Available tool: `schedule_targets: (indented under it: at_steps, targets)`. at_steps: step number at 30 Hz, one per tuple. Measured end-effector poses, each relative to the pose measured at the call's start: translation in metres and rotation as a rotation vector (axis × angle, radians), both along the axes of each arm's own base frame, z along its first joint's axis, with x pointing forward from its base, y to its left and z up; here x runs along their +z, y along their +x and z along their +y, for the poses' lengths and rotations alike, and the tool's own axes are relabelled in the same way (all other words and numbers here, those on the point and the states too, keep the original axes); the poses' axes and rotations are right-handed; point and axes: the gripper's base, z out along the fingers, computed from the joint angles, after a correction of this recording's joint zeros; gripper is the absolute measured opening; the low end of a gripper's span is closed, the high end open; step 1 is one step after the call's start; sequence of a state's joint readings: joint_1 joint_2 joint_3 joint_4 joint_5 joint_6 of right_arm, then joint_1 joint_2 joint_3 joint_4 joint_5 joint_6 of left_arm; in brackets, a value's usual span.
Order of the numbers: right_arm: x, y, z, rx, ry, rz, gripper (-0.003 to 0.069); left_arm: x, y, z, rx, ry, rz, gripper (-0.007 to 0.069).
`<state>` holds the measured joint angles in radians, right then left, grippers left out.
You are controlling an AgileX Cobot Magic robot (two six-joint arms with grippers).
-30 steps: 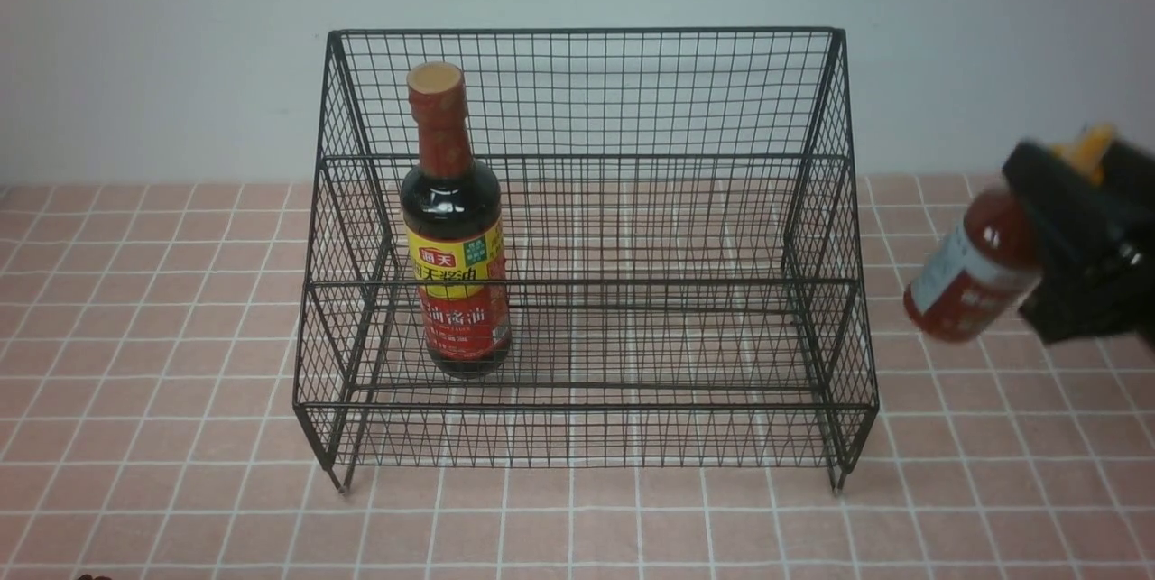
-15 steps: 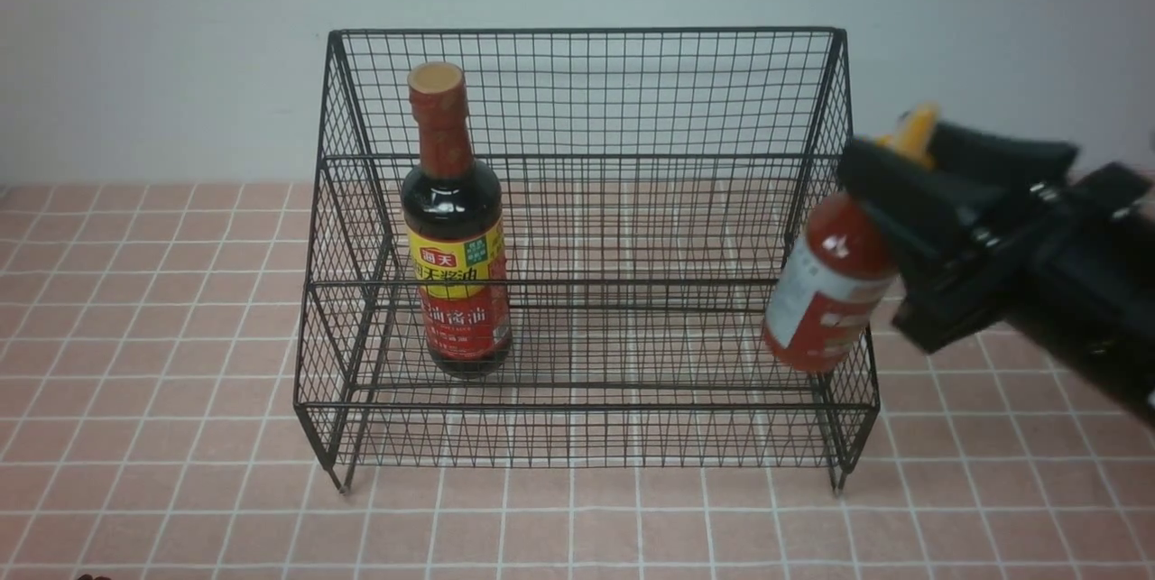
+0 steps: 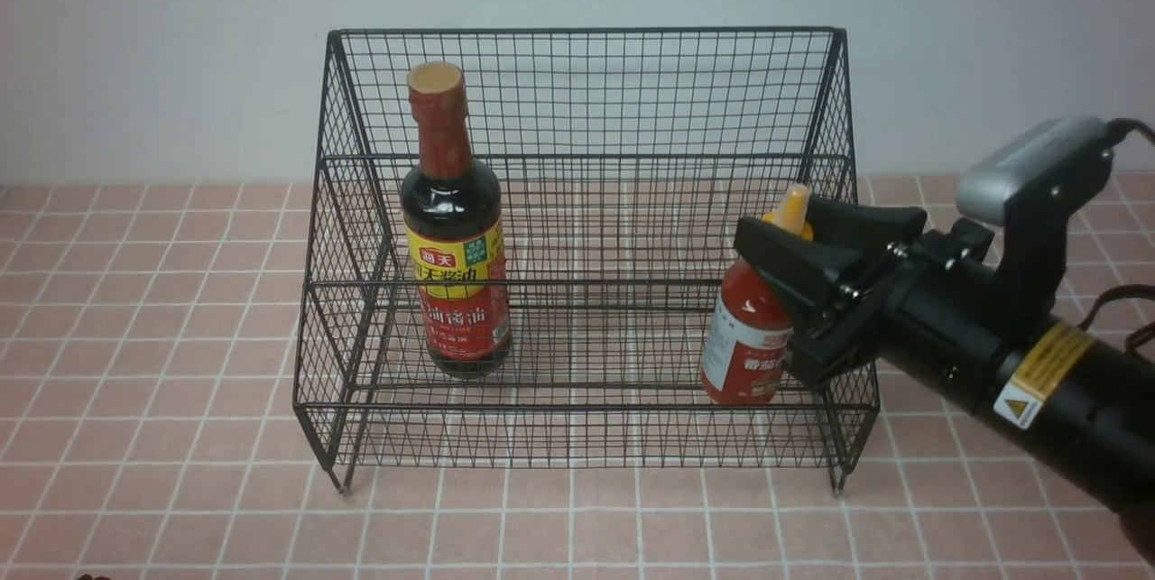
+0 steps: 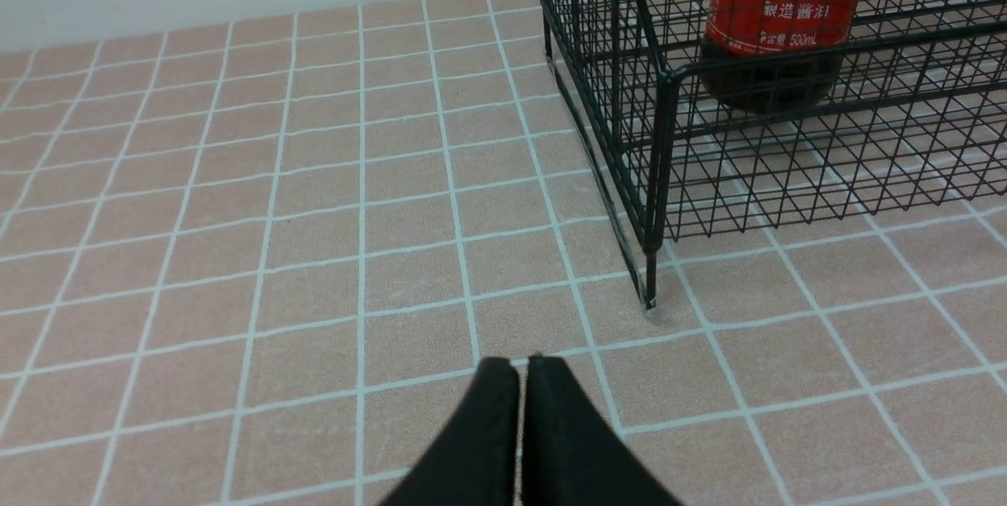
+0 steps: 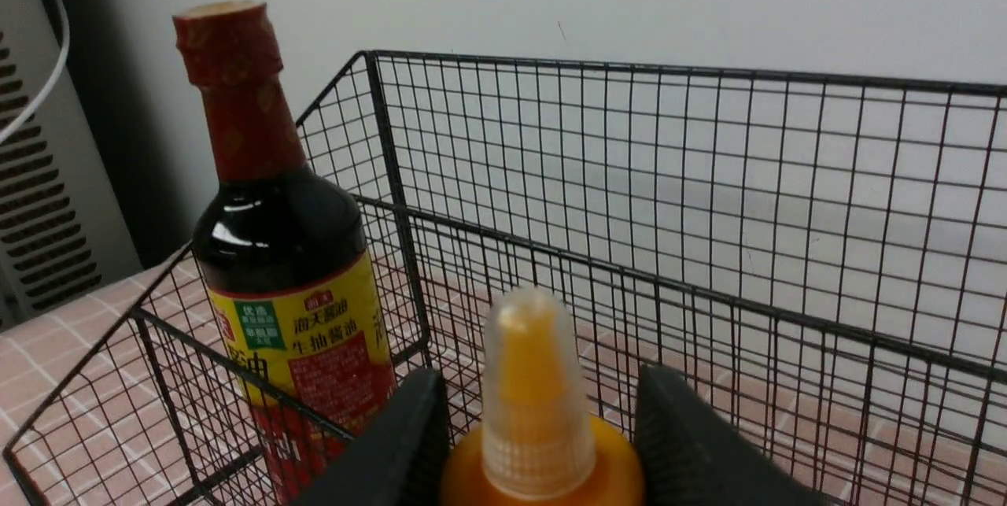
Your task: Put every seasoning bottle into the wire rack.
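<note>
The black wire rack (image 3: 586,93) stands mid-table. The tall dark soy-sauce bottle (image 3: 456,228) stands upright on its lower tier at the left. It also shows in the left wrist view (image 4: 779,18) and the right wrist view (image 5: 291,270). My right gripper (image 3: 799,233) is shut on the red sauce bottle (image 3: 744,350) just below its yellow nozzle cap (image 5: 535,396). It holds the bottle, slightly tilted, inside the lower tier at the right, base still above the tier floor. My left gripper (image 4: 521,364) is shut and empty, low over the tiles near the rack's front left leg (image 4: 649,286).
The pink tiled tabletop (image 3: 162,382) runs around the rack. A pale wall (image 3: 180,48) rises right behind the rack. A white slatted panel (image 5: 31,199) shows beyond the rack's left side in the right wrist view. The rack's right side wall (image 3: 835,228) is next to my right arm.
My right arm has carried the red sauce bottle leftward from outside the rack's right side and lowered it into the lower tier. The soy-sauce bottle and rack have not moved.
</note>
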<state>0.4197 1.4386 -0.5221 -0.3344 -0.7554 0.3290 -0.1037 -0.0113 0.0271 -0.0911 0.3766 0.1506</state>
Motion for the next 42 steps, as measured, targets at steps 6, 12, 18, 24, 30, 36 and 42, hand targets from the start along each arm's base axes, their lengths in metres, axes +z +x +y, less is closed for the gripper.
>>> schedule_targets:
  at_steps: [6,12,18,24,30,36,42]
  targets:
    - [-0.014,0.004,0.000,-0.017,-0.061,0.082,0.0283,0.000,0.000,0.000,0.000,0.000,0.000,-0.0007]
    - [-0.025,0.006,0.000,-0.022,-0.094,0.131,0.0283,0.000,0.000,0.000,0.000,0.000,0.000,-0.0007]
    - [-0.024,0.006,0.001,-0.017,-0.080,0.115,0.0290,0.000,0.000,0.000,0.000,0.000,0.000,-0.0007]
    - [-0.018,0.006,0.002,-0.011,-0.057,0.084,0.0352,0.000,0.000,0.000,0.000,0.000,0.000,-0.0007]
    - [-0.001,-0.001,-0.003,-0.026,-0.055,0.053,0.0375,0.000,0.000,0.000,0.000,0.000,0.000,-0.0007]
    - [0.045,-0.031,-0.024,-0.102,-0.081,0.010,0.0354,0.000,0.000,0.000,0.000,0.000,0.000,-0.0007]
    - [0.080,-0.081,-0.059,-0.230,-0.090,0.049,0.0196,0.000,0.000,0.000,0.000,0.000,0.000,-0.0007]
